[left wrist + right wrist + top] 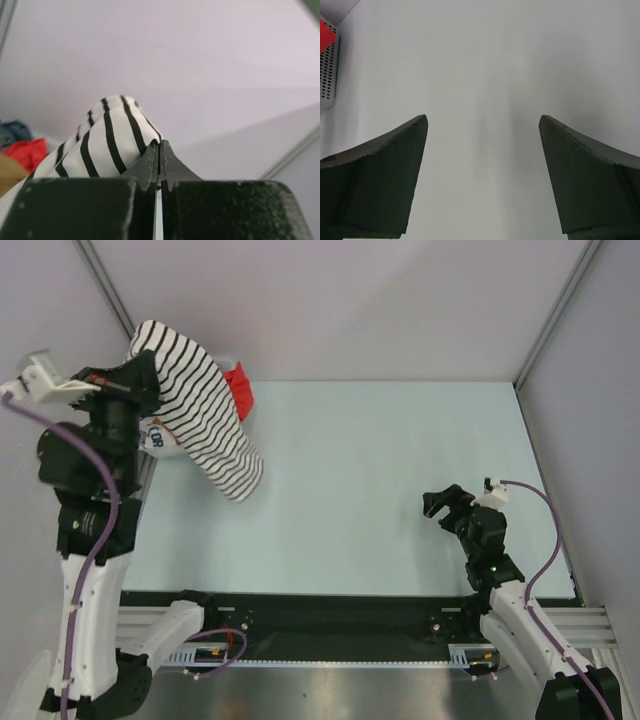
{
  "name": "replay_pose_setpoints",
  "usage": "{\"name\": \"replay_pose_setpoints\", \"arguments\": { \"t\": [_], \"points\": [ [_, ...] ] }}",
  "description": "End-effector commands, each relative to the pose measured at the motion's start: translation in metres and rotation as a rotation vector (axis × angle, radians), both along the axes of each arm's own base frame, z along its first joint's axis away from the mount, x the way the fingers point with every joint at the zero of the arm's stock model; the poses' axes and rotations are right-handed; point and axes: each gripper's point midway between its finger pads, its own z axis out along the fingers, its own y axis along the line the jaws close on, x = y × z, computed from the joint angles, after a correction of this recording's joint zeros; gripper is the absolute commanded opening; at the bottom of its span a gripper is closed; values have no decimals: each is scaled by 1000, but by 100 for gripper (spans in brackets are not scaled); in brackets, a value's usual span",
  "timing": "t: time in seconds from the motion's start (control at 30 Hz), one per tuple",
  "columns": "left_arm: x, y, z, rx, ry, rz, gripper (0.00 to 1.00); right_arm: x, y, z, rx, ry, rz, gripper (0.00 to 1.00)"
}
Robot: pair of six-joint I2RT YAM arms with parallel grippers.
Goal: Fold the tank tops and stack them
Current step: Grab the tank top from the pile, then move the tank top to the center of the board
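Because the left gripper (pixel 159 150) is pinched tight on a fold of the striped tank top (pixel 107 145), with no gap between its jaws, the cloth hangs from the fingers at the far left and drapes down toward the table (pixel 380 460). I judge the grip is meant to carry the top clear of the white basket (pixel 329 65) and the red cloth (pixel 238 390) onto open table for folding. On the near right, the right gripper (pixel 482 120) hovers with jaws spread wide, holding nothing, likely placed to take a second edge.
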Motion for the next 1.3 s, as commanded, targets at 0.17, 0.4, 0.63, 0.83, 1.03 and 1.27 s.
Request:
{"name": "replay_pose_setpoints", "arguments": {
  "t": [0.17, 0.4, 0.63, 0.83, 1.03, 1.27],
  "points": [
    [-54, -68, 29, -56, -131, -401, 0, 7, 4, 24, 8, -74, 13, 98],
    [-68, -170, -53, -71, 40, -724, 0, 8, 5, 23, 7, -71, 16, 98],
    [-20, -256, -162, 213, 322, -614, 0, 8, 4, 22, -5, -68, 17, 98],
    [48, -241, -204, 546, 593, -217, 99, 2, 31, 25, -33, -108, 193, 96],
    [70, -177, -203, 335, 597, -291, 100, -5, 95, 25, -104, -120, 474, 85],
    [32, -133, -279, 261, 637, -306, 100, -25, 179, 10, -290, -85, 751, 75]
  ]
}}
